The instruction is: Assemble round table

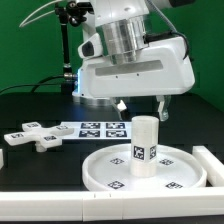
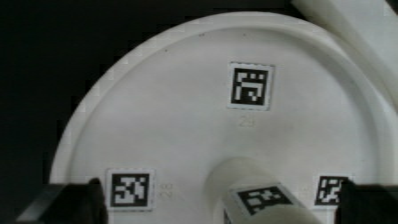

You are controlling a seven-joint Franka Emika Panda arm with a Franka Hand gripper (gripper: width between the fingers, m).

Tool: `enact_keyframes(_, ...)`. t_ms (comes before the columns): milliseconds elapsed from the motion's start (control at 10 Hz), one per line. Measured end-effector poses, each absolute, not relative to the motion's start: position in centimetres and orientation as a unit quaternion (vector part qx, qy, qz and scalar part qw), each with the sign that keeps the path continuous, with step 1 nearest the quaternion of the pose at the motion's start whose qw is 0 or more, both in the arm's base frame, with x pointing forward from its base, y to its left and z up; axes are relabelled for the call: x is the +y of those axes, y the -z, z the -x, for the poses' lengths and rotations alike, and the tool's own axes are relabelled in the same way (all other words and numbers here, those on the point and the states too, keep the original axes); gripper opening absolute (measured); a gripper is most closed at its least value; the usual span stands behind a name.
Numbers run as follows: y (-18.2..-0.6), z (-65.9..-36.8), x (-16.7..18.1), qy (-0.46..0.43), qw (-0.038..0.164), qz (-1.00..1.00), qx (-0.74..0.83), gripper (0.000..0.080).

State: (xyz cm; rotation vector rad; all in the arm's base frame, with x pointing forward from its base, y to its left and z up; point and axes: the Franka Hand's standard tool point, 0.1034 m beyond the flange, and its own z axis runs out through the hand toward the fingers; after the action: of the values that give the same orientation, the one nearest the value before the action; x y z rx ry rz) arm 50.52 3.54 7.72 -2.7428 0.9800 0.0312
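Note:
The large white rimmed disc top point(image 1: 100, 166) lies flat on the black table at the front. The short cylindrical leg point(image 1: 145, 145) stands upright at its middle, with a square marker on its side. My gripper point(image 1: 140, 107) hangs just above the leg's top, fingers spread wider than the leg and not touching it. The cross-shaped foot point(image 1: 30, 135) lies apart on the table at the exterior view's left. In the wrist view the disc top point(image 2: 160, 110) fills the frame, and the leg point(image 2: 263, 195) shows between the two dark fingertips point(image 2: 63, 205) of my gripper point(image 2: 224, 208).
The marker board point(image 1: 98, 128) lies flat behind the disc top. A long white edge bar point(image 1: 212, 165) stands at the exterior view's right of the disc, and another point(image 1: 40, 205) runs along the front. A black stand point(image 1: 68, 50) rises at the back.

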Motion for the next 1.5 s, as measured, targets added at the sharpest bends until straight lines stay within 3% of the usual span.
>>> enact_keyframes(200, -7.2, -50.0, 3.5, -0.006, 0.089, 0.975, 0.204, 0.0648)
enact_keyframes(400, -7.2, -49.1, 1.9, 0.001, 0.086, 0.989, 0.118, 0.0648)
enact_keyframes(900, -6.4, -48.9, 0.9, 0.001, 0.083, 0.993, 0.089, 0.0648)
enact_keyframes(1000, -6.8, -48.3, -0.4, -0.014, 0.078, 0.993, 0.084, 0.0648)
enact_keyframes(1200, -7.0, -46.6, -3.9, -0.007, 0.045, 0.994, 0.096, 0.0648)
enact_keyframes(1500, -6.9, -46.3, -4.4, -0.007, 0.044, 0.994, 0.102, 0.0648)
